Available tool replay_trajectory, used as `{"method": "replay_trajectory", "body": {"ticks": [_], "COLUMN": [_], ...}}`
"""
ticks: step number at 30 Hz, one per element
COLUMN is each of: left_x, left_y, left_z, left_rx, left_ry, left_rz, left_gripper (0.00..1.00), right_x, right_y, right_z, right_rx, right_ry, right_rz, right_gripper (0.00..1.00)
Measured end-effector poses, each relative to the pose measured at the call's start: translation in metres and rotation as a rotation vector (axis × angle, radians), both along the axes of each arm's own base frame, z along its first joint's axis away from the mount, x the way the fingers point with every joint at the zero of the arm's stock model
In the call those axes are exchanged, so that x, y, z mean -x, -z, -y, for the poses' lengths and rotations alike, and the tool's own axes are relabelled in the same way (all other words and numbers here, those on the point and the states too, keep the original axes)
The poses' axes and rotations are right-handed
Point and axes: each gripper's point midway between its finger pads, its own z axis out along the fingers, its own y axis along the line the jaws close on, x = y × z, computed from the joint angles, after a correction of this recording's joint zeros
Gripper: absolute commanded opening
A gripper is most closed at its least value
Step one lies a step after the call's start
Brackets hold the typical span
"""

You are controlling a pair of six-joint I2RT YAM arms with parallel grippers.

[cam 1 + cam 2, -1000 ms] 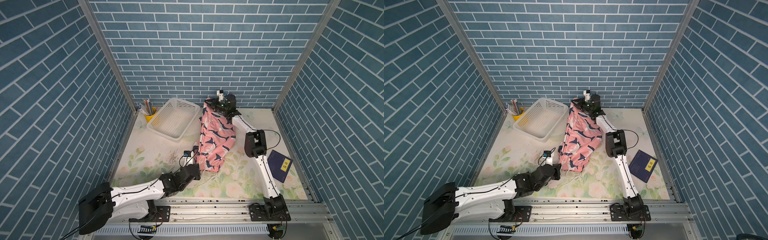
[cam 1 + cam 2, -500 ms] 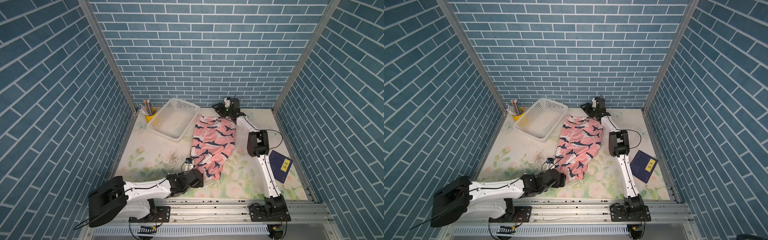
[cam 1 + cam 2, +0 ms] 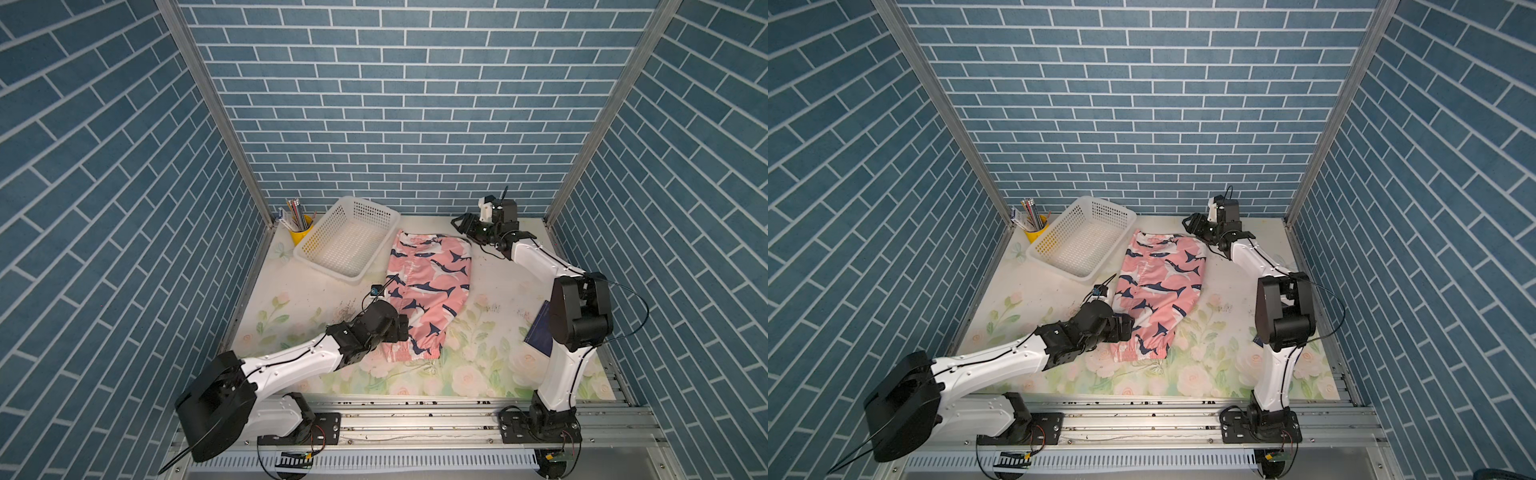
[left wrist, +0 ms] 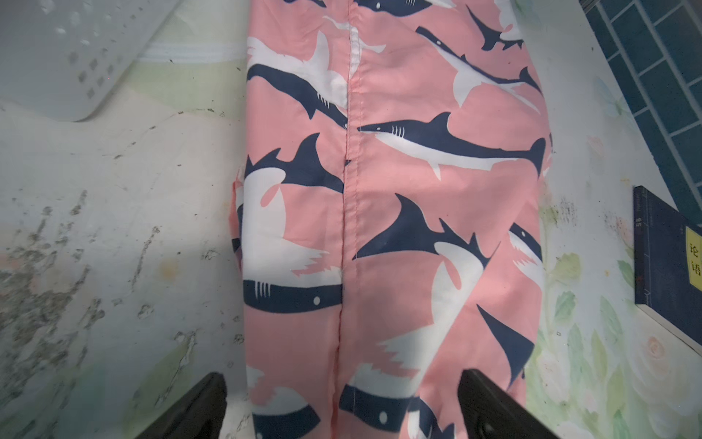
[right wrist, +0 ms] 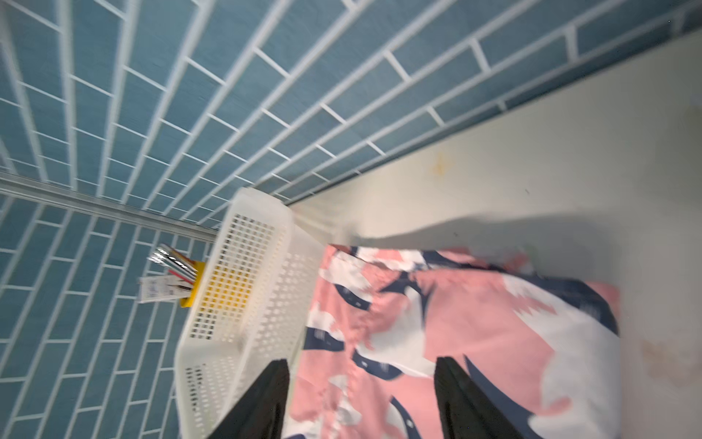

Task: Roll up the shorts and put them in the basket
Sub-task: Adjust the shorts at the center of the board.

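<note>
The salmon-pink shorts (image 3: pixel 428 286) with navy and white sharks lie flat on the floral table in both top views (image 3: pixel 1158 286), their gathered waistband at the near end. My left gripper (image 3: pixel 401 328) hovers at that near end, open. In the left wrist view its fingertips (image 4: pixel 212 403) stand wide apart over the shorts (image 4: pixel 399 190), holding nothing. My right gripper (image 3: pixel 463 224) sits just past the far right corner of the shorts, open. In the right wrist view, my right gripper (image 5: pixel 362 387) has spread, empty fingers above the shorts (image 5: pixel 475 334).
A white mesh basket (image 3: pixel 347 237) stands just left of the shorts' far end. A yellow cup of pens (image 3: pixel 300 232) sits in the back left corner. A dark blue book (image 3: pixel 538 328) lies behind the right arm. Blue brick walls close three sides.
Both grippers have opened and let go of the shorts, which were held stretched between them and now lie spread flat. The right gripper has drawn back to the right.
</note>
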Motion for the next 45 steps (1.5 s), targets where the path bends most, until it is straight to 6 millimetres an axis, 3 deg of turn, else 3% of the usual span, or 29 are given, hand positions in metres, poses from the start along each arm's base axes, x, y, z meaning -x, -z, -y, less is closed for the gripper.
{"method": "replay_trajectory", "body": {"ticks": [4, 8, 12, 15, 17, 19, 24, 30, 31, 34, 37, 41, 45], "left_x": [-0.004, -0.009, -0.021, -0.031, -0.038, -0.045, -0.057, -0.07, -0.072, -0.075, -0.075, -0.076, -0.073], "left_y": [0.024, 0.039, 0.053, 0.06, 0.062, 0.06, 0.059, 0.06, 0.06, 0.056, 0.05, 0.024, -0.004], "left_z": [0.009, 0.015, 0.018, 0.025, 0.032, 0.041, 0.059, 0.078, 0.081, 0.086, 0.088, 0.088, 0.088], "left_rx": [-0.031, -0.043, -0.068, -0.091, -0.096, -0.094, -0.088, -0.072, -0.067, -0.054, -0.04, -0.005, 0.04], "left_ry": [0.05, 0.078, 0.076, 0.086, 0.098, 0.111, 0.142, 0.173, 0.178, 0.188, 0.192, 0.197, 0.209], "left_rz": [-0.052, -0.08, -0.102, -0.11, -0.109, -0.104, -0.096, -0.092, -0.09, -0.081, -0.074, -0.041, 0.0], "left_gripper": [0.98, 0.9, 0.83, 0.78, 0.76, 0.74, 0.73, 0.73, 0.76, 0.9, 0.95, 0.92, 0.83], "right_x": [0.003, -0.004, -0.023, -0.04, -0.049, -0.055, -0.074, -0.107, -0.111, -0.121, -0.126, -0.1, -0.042], "right_y": [0.066, 0.093, 0.106, 0.115, 0.122, 0.129, 0.135, 0.112, 0.107, 0.092, 0.076, 0.066, 0.037], "right_z": [0.027, 0.041, 0.039, 0.034, 0.032, 0.032, 0.044, 0.101, 0.109, 0.126, 0.126, 0.108, 0.083], "right_rx": [0.057, 0.079, 0.084, 0.078, 0.072, 0.072, 0.069, 0.077, 0.079, 0.085, 0.101, 0.133, 0.153], "right_ry": [0.061, 0.089, 0.083, 0.078, 0.076, 0.078, 0.118, 0.25, 0.268, 0.297, 0.289, 0.249, 0.193], "right_rz": [-0.128, -0.16, -0.155, -0.143, -0.141, -0.143, -0.133, -0.078, -0.068, -0.049, -0.015, -0.034, -0.039], "right_gripper": [0.66, 0.64, 0.59, 0.43, 0.17, 0.0, 0.0, 0.0, 0.03, 0.34, 0.45, 0.52, 0.53]}}
